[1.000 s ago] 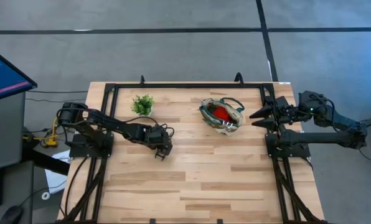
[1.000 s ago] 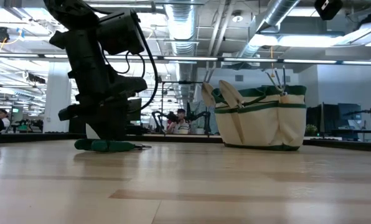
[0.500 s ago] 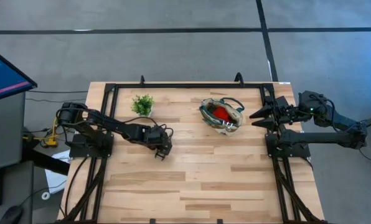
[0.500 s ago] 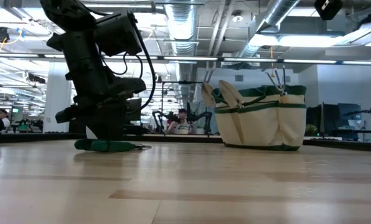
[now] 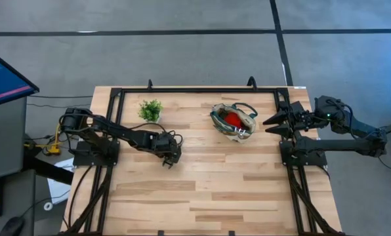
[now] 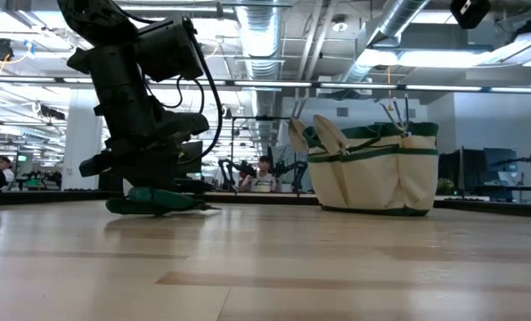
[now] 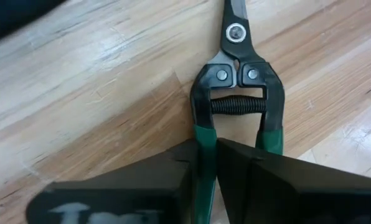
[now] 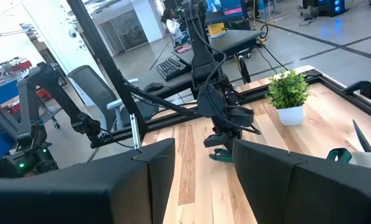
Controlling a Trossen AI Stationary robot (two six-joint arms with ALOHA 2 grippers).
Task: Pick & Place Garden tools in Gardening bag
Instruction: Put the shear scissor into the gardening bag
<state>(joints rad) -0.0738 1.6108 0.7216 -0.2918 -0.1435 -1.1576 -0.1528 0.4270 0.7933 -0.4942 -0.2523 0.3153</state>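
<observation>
Your left gripper [image 7: 205, 163] is clenched on one green handle of the dark metal pruning shears [image 7: 238, 81], blades pointing straight ahead of it. The cream fabric gardening bag [image 5: 234, 122] lies well right of the shears, nearer the idle, spread right gripper [image 5: 272, 123].
</observation>
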